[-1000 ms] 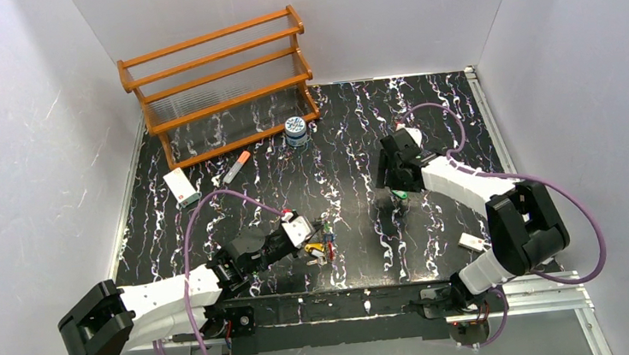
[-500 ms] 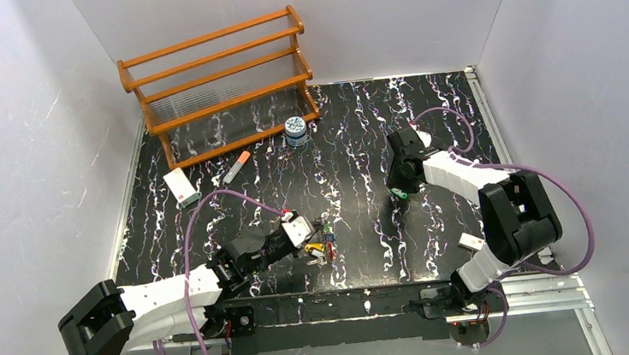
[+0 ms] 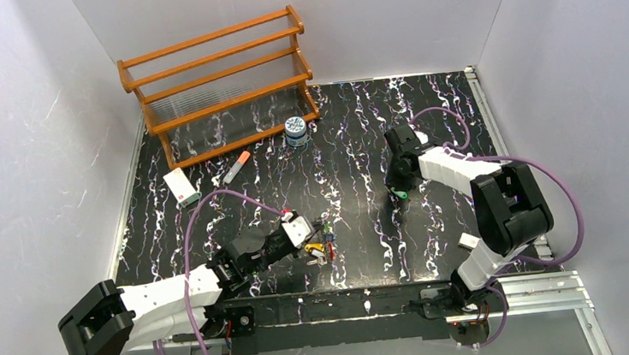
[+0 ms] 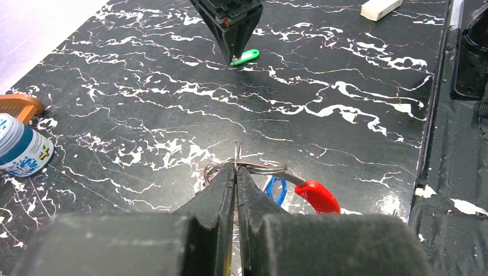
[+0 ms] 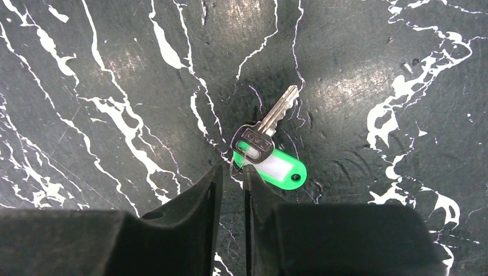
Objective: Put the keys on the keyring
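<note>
Our left gripper [image 4: 236, 171] is clamped tight on the keyring [image 4: 275, 167] wire, with a red tag [image 4: 317, 195] just beside it. The green-tagged key [image 5: 257, 138] lies flat on the table [image 5: 374, 57], well apart from the keyring, to its right. Our right gripper [image 5: 232, 173] stands narrow at the key's head end; we cannot tell whether it grips. We should pinch the head squarely, lift, then carry it to the keyring.

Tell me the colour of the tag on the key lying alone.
The tag is green, clearest in the right wrist view.
</note>
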Motion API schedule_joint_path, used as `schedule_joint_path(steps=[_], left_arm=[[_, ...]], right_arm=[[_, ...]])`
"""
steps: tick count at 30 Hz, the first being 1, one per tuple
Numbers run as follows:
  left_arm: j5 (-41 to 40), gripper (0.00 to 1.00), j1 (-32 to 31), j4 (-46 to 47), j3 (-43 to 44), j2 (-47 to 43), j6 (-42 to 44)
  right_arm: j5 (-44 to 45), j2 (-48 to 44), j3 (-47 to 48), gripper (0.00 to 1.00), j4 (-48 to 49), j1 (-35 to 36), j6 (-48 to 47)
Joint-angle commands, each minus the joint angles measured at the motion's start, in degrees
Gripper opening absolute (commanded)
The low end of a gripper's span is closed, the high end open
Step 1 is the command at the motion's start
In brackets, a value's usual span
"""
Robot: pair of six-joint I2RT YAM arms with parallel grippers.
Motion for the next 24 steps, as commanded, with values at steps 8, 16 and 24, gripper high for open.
schedule_joint_path(steps=[8,16,24], left_arm=[[0.54,0.0,-0.05,1.5,-0.51,-1.58,-1.15],[0.07,0.0,-0.1,1.51,-0.58,-1.79,-0.78],[0.03,0.0,-0.06,1.49,-0.45,-1.7,-0.83]], right_arm=[[2.21,-0.1,1.52,0.09,0.78,-0.31,0.81],[3.57,-2.46,1.25,0.01,1.27,-0.31,-4.35],[5.4,-7.1,1.36,0.01,1.77,-0.27,-17.25]])
